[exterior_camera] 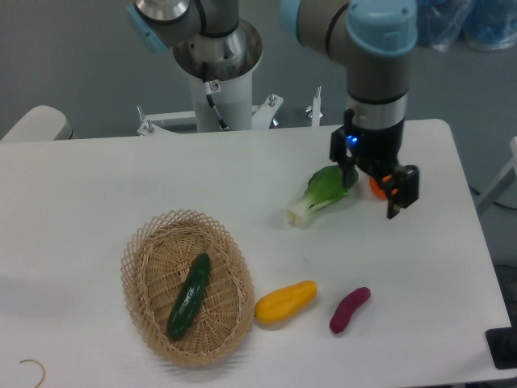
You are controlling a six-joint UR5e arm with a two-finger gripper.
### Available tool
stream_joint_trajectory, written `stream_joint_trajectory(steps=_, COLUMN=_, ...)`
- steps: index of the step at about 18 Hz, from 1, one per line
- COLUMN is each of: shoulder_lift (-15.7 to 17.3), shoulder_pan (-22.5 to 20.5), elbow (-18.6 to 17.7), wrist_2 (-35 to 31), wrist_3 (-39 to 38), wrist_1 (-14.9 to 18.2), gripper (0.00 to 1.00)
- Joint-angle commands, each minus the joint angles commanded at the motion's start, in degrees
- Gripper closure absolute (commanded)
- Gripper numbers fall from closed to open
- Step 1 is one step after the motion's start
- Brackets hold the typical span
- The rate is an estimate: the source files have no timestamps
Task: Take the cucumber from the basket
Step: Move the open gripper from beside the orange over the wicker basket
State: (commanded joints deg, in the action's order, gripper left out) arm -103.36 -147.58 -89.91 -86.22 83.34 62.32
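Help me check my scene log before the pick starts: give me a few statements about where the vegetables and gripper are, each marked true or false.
1. The cucumber lies inside the wicker basket. True.
2. The gripper is directly above the basket. False: it hangs over the far right part of the table, beside the bok choy.
3. The yellow vegetable lies on the table just right of the basket. True.
4. The purple vegetable is in the basket. False: it lies on the table, right of the yellow one.
5. The gripper holds the cucumber. False: the cucumber lies in the basket, far from the gripper.
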Motion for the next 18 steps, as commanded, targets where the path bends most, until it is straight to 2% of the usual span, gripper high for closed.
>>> stream_joint_trajectory(steps=4, shoulder_lift=-0.35, shoulder_pan=3.96, elbow=-1.41, wrist_2=0.09, wrist_3=-16.33, wrist_1=-0.18, gripper=0.00)
stream_joint_trajectory(steps=8, shoulder_lift=-1.49, shoulder_pan=7.91, elbow=-1.67, wrist_2=0.26, wrist_3=-29.77, wrist_1=-0.09, gripper=0.00)
stream_joint_trajectory(steps=12, shoulder_lift=-3.16, shoulder_pan=12.13, elbow=-4.13, wrist_2=0.17, wrist_3=-40.77, wrist_1=-0.61, gripper=0.00)
stream_joint_trajectory(steps=14, shoulder_lift=-4.65, shoulder_pan=14.93, elbow=-4.92, wrist_2=0.44, wrist_3=-45.95, wrist_1=-3.07, gripper=0.00)
stream_joint_trajectory(steps=16, shoulder_lift=-6.93, shoulder_pan=17.23, elbow=-5.80, wrist_2=0.00, wrist_3=-52.37, wrist_1=-8.76, gripper=0.00)
stream_joint_trajectory(steps=18, shoulder_lift=-8.34, shoulder_pan=19.07, elbow=-5.54, wrist_2=0.09, wrist_3=-55.03, wrist_1=-10.55, gripper=0.00)
